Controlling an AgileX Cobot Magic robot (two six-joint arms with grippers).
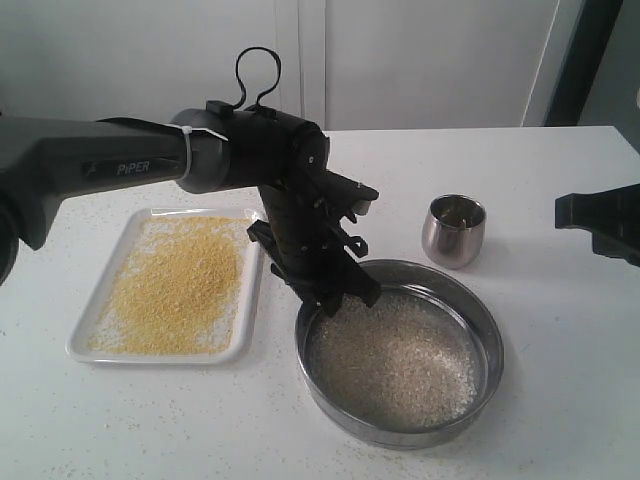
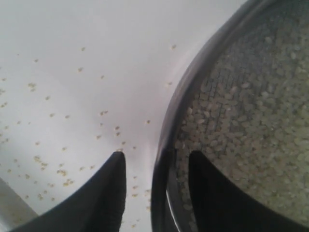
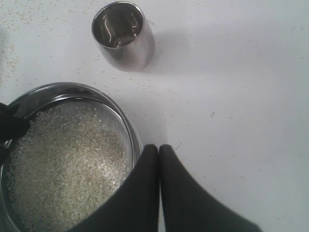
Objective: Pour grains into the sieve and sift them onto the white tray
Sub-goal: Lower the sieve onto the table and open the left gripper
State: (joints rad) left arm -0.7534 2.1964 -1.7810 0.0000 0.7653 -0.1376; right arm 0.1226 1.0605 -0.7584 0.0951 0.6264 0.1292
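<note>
The sieve [image 1: 400,432] stands on the table right of the white tray [image 1: 160,355]. Whitish grains [image 1: 395,360] cover its mesh, and golden-yellow grains [image 1: 180,285] lie spread on the tray. My left gripper [image 1: 340,300] reaches down to the sieve's far-left rim [image 2: 166,140]. It is open, one finger [image 2: 108,193] outside the rim and the other [image 2: 207,193] inside over the grains, with a gap on each side. My right gripper [image 3: 158,147] is shut and empty, above the table beside the sieve [image 3: 126,121].
A small steel cup [image 1: 453,232] stands upright behind the sieve and looks empty in the right wrist view [image 3: 124,35]. Stray yellow grains [image 2: 63,171] dot the table around the tray and sieve. The right arm [image 1: 600,222] hangs at the right edge.
</note>
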